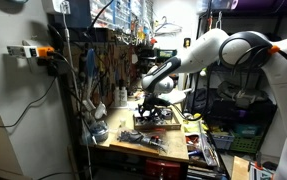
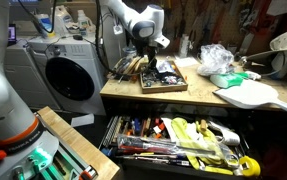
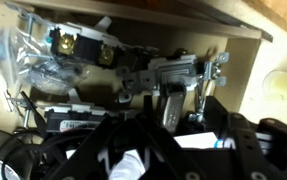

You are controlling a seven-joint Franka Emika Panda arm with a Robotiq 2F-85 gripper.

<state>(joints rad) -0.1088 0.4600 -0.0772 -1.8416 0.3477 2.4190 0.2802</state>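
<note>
My gripper (image 1: 153,105) is lowered into a shallow wooden tray (image 1: 143,138) on a workbench; it shows in both exterior views (image 2: 151,62). The tray (image 2: 173,88) holds dark tools and metal parts. In the wrist view the two dark fingers (image 3: 198,135) stand apart at the bottom, with a white thing with a blue tip (image 3: 195,140) between them. Whether they press on it is not clear. Beyond the fingers lie grey metal brackets (image 3: 178,72) and a clear plastic bag of parts (image 3: 28,50) against the tray's wooden wall (image 3: 183,25).
An open drawer full of hand tools (image 2: 183,140) juts out below the bench. A washing machine (image 2: 68,75) stands beside it. A crumpled plastic bag (image 2: 218,58) and a white paddle-shaped board (image 2: 248,95) lie on the bench. Tools hang on the wall (image 1: 103,60).
</note>
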